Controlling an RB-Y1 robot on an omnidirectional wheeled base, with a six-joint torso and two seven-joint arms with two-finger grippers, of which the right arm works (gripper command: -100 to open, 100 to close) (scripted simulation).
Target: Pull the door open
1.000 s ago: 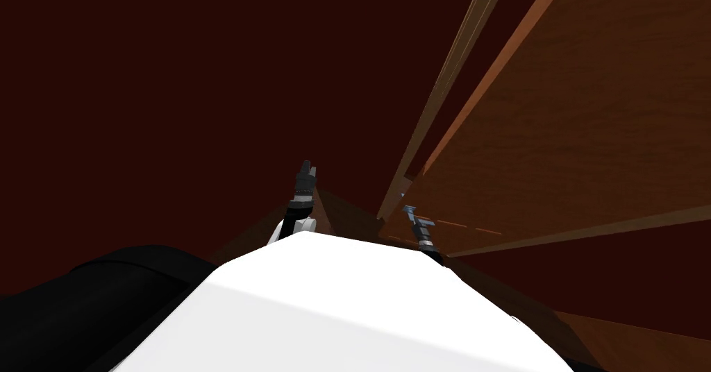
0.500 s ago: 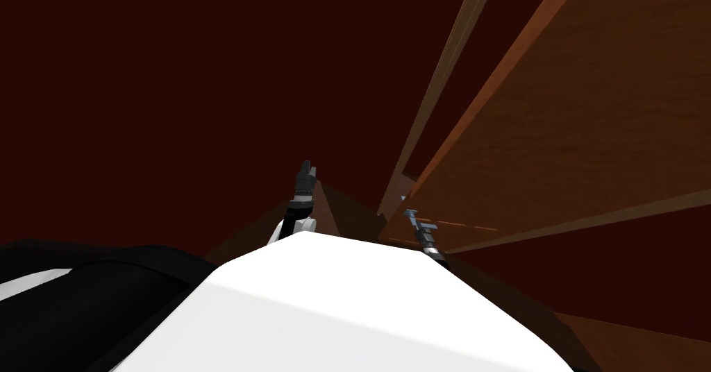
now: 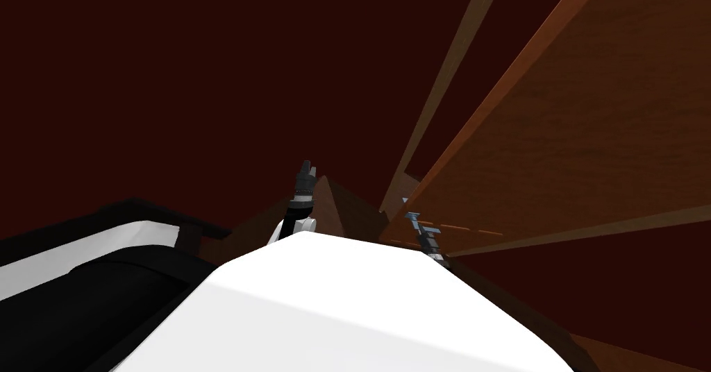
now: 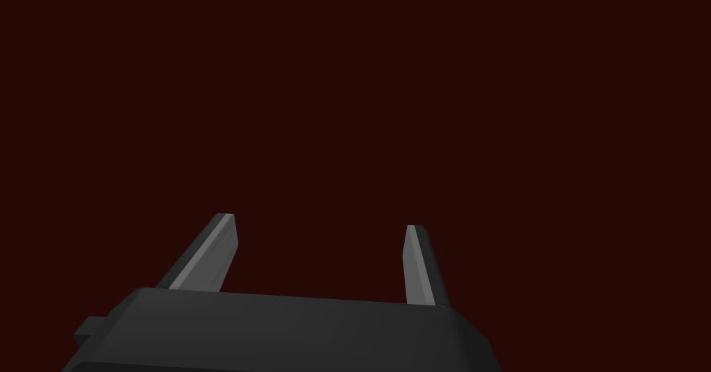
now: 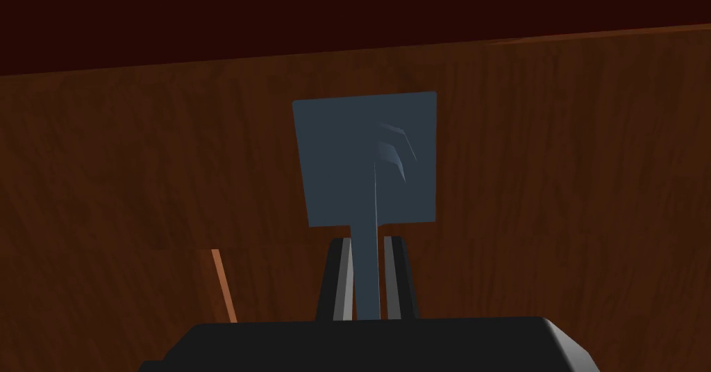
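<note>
A brown wooden door (image 3: 590, 132) slants across the right of the head view, swung away from its frame (image 3: 444, 90). Its blue-grey handle (image 5: 366, 271) stands out from a square plate (image 5: 368, 156) on the door (image 5: 555, 180). My right gripper (image 5: 366, 243) is shut on that handle, one finger pressing each side. In the head view the right gripper (image 3: 419, 222) sits at the door's lower edge. My left gripper (image 3: 307, 170) is raised ahead of me, open and holding nothing, and its fingers (image 4: 208, 253) stand before a flat dark red surface.
A dark red wall (image 3: 173, 76) covers the left and centre ahead. A white surface with a black edge (image 3: 90, 246) shows at the lower left. A strip of brown floor (image 3: 340, 208) lies between my grippers.
The door has swung farther from its frame and my right gripper has come back with the handle. My view has turned, bringing the white surface into sight at the lower left.
</note>
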